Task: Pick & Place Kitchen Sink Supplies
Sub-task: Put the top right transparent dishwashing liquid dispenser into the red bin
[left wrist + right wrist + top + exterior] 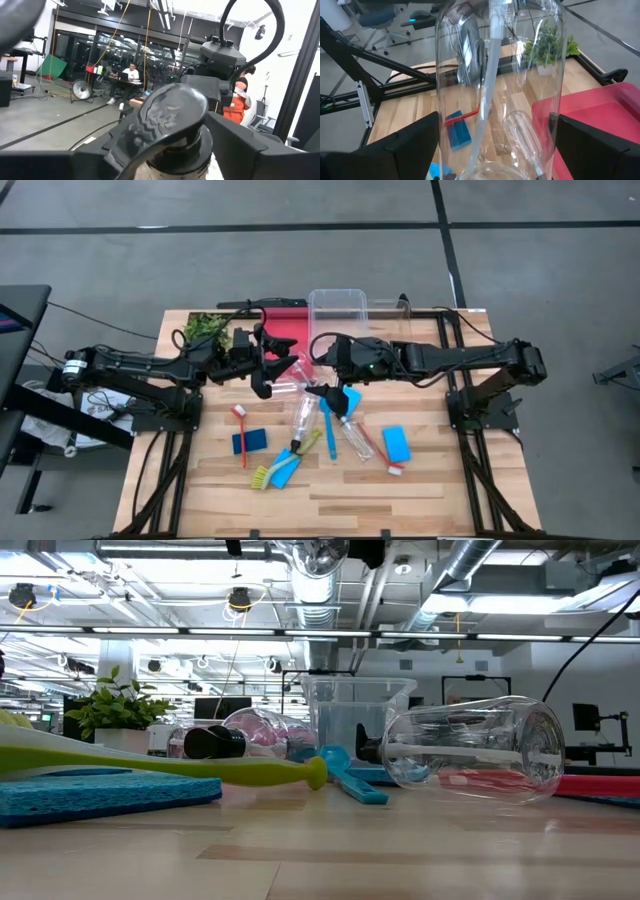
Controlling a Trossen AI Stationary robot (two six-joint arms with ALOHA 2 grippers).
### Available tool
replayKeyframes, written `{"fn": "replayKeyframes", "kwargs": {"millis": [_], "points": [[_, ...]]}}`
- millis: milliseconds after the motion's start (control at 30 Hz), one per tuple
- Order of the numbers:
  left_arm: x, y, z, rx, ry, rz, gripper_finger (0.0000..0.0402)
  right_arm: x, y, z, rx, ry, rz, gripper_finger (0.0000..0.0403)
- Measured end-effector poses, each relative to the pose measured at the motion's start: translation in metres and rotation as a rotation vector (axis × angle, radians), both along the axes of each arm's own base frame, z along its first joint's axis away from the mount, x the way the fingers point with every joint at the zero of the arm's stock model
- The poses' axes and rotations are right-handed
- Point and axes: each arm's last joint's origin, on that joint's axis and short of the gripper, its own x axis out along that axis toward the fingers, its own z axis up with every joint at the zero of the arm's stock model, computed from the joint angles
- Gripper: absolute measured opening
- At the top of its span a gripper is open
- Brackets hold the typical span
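A clear bottle (500, 75) hangs above the desk (350, 490) between both arms. The right gripper (490, 150) clamps its body wide; the left gripper (165, 145) straddles its cap, grip unclear. Light, slick, squashable: hold it mid-body.

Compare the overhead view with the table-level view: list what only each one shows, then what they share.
Only overhead: both arms, the left gripper and right gripper meeting over a bottle, and the red tray.
Only table-level: the ceiling ducts and room behind.
Both: the plant, clear bin, and a lying bottle.
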Motion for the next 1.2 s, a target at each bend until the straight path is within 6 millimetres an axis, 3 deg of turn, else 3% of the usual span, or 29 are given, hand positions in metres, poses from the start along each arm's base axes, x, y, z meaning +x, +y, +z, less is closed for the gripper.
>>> {"fn": "replayKeyframes", "kwargs": {"millis": [333, 667, 967, 1200], "points": [[-0.009, 0.0, 0.007, 0.017, -0.025, -0.005, 0.0131, 0.0, 0.0, 0.002, -0.005, -0.014, 0.004, 0.0358], [-0.013, 0.0, 0.011, 0.033, -0.046, 0.015, 0.0167, 0.0, 0.0, -0.001, 0.006, 0.006, -0.003, 0.0358], [-0.012, 0.0, 0.01, 0.029, -0.038, 0.003, 0.0124, 0.0, 0.004, 0.0, -0.005, 0.004, 0.014, 0.0358], [-0.012, 0.0, 0.01, 0.028, -0.035, 0.01, 0.0146, 0.0, 0.004, 0.0, -0.005, 0.003, 0.014, 0.0358]]}}
